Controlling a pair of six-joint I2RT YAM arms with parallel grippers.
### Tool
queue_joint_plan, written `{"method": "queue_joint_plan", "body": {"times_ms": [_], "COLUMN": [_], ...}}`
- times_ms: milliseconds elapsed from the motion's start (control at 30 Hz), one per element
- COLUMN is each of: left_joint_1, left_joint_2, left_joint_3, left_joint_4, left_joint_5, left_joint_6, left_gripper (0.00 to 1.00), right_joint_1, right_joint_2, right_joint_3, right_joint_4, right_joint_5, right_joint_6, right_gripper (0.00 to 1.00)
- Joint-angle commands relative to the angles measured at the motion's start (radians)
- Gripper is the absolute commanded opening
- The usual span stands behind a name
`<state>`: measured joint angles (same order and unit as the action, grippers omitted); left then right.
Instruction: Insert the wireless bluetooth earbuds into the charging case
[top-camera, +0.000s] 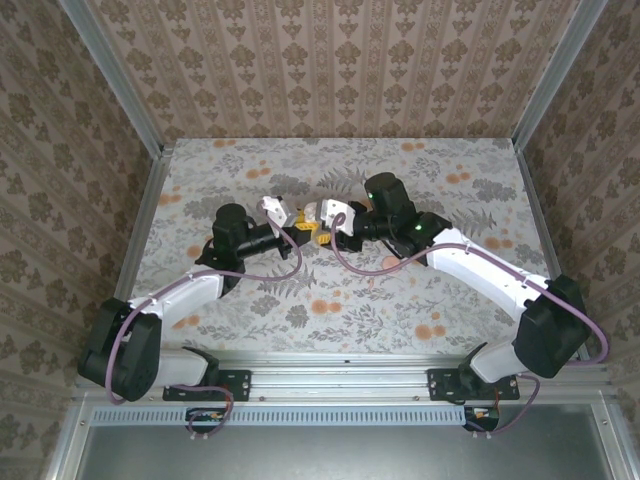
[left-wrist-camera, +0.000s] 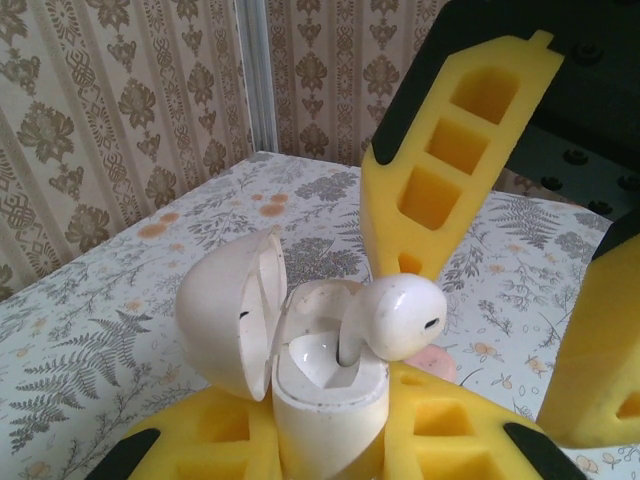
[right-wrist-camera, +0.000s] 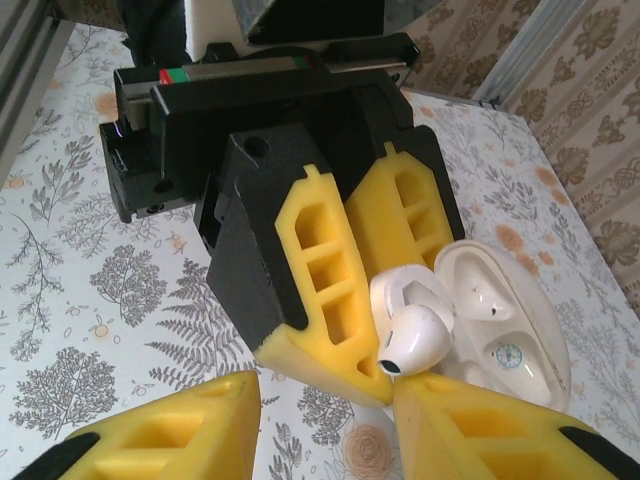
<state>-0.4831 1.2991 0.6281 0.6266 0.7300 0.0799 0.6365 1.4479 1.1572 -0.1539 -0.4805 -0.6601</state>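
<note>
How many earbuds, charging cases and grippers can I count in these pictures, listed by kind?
earbud: 1
charging case: 1
grippers: 2 (left gripper, right gripper)
Total: 4

Soft, even, bright light; no hard shadows.
Top view sharp, faint shadows under arms on desk. Wrist cams: closest foreground slightly soft, mild sheen on earbud & charging case, bg wallpaper in focus.
</note>
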Motion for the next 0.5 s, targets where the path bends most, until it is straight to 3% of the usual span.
{"method": "queue_joint_plan", "body": {"times_ms": [0, 467], "left_joint_1": [0.0, 0.0], "left_joint_2": [-0.027, -0.035], "left_joint_3": [-0.007, -0.012], "left_joint_4": [0.002, -0.01], "left_joint_5": [0.01, 0.008], "left_joint_6": [0.015, 0.021], "left_gripper": [0.1, 0.11], "right_joint_1": [0.009, 0.02], "right_joint_2": [0.02, 0.035], "right_joint_3": [0.045, 0.069], "right_joint_4": [0.037, 0.059], "right_joint_5": [-0.035, -0.018], "right_joint_6": [-0.021, -0.029], "right_gripper": [0.41, 0.4]}}
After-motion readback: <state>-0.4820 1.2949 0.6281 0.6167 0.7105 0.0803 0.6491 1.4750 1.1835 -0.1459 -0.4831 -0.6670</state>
